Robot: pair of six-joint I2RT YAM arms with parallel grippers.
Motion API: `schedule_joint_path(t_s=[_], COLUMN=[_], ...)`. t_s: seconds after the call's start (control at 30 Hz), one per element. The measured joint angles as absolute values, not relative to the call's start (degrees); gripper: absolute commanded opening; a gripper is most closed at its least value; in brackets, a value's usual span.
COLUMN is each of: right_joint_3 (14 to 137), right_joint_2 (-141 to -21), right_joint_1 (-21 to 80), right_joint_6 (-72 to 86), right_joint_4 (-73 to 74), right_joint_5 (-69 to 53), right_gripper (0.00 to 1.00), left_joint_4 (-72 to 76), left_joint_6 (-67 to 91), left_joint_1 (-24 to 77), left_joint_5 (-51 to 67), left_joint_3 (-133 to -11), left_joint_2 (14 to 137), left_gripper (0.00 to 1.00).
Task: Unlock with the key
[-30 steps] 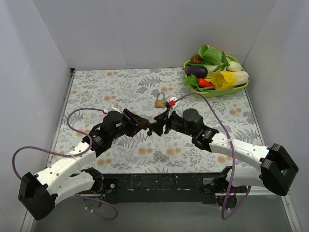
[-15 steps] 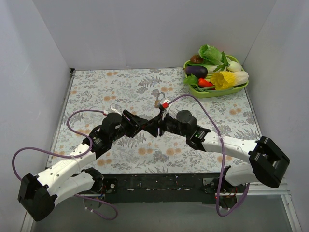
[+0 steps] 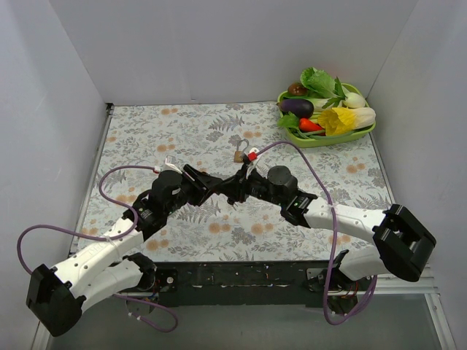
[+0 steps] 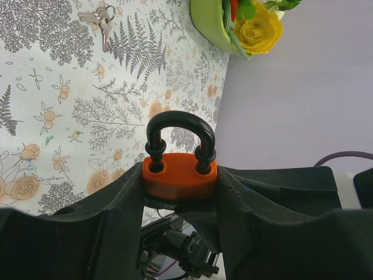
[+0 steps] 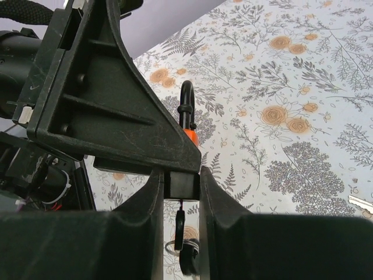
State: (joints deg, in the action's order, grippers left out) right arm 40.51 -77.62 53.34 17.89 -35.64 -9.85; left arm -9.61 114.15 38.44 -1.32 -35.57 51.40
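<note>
An orange padlock [image 4: 179, 175] with a black shackle [image 4: 179, 125] is held upright in my left gripper [image 4: 179, 182], which is shut on its body. The two grippers meet tip to tip at mid-table, left gripper [image 3: 217, 189] against right gripper [image 3: 235, 191]. In the right wrist view the black key [image 5: 182, 185] head sits under the left gripper's finger [image 5: 116, 111], and my right gripper [image 5: 182, 182] presses it from both sides. A spare key on a ring [image 5: 182, 233] hangs below. A sliver of the orange padlock [image 5: 191, 137] shows behind.
A brass padlock [image 3: 240, 156] lies on the floral cloth just beyond the grippers. A loose bunch of keys [image 4: 98, 17] lies on the cloth. A green tray [image 3: 326, 136] of toy vegetables stands at the back right. Grey walls enclose three sides.
The right arm has moved left up to the left gripper, and its jaws have narrowed from wide open onto the key's head. The left gripper has kept the padlock still.
</note>
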Motion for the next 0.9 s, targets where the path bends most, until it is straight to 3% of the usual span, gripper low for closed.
schedule_joint_path(t_s=[0.2, 0.3, 0.4, 0.43, 0.6, 0.9], right_joint_3=[39.86, 39.05, 38.24, 38.02, 37.41, 35.77], right_joint_2=[-77.23, -76.55, -76.49, -76.47, -76.38, -72.44], right_joint_1=[53.39, 53.39, 53.39, 53.39, 53.39, 52.49], right_joint_6=[18.0, 17.96, 18.04, 18.02, 18.06, 17.87], right_joint_4=[-37.17, -37.45, -37.43, -37.5, -37.01, -32.4], right_joint_5=[-9.17, -9.13, -9.15, -9.13, -9.04, -9.89], right_gripper=[0.01, 0.01, 0.01, 0.01, 0.01, 0.01], left_joint_4=[-9.41, -9.15, -8.91, -8.91, -9.45, -17.39], left_joint_6=[114.15, 114.3, 114.43, 114.48, 114.56, 111.04], left_joint_1=[38.46, 38.46, 38.46, 38.46, 38.46, 38.46], left_joint_5=[-1.67, -1.65, -1.74, -1.8, -2.72, -8.54], left_joint_3=[-35.55, -35.55, -35.57, -35.57, -35.62, -38.15], left_joint_2=[50.76, 50.43, 49.67, 49.54, 49.04, 44.36], left_gripper=[0.58, 0.72, 0.8, 0.88, 0.95, 0.93])
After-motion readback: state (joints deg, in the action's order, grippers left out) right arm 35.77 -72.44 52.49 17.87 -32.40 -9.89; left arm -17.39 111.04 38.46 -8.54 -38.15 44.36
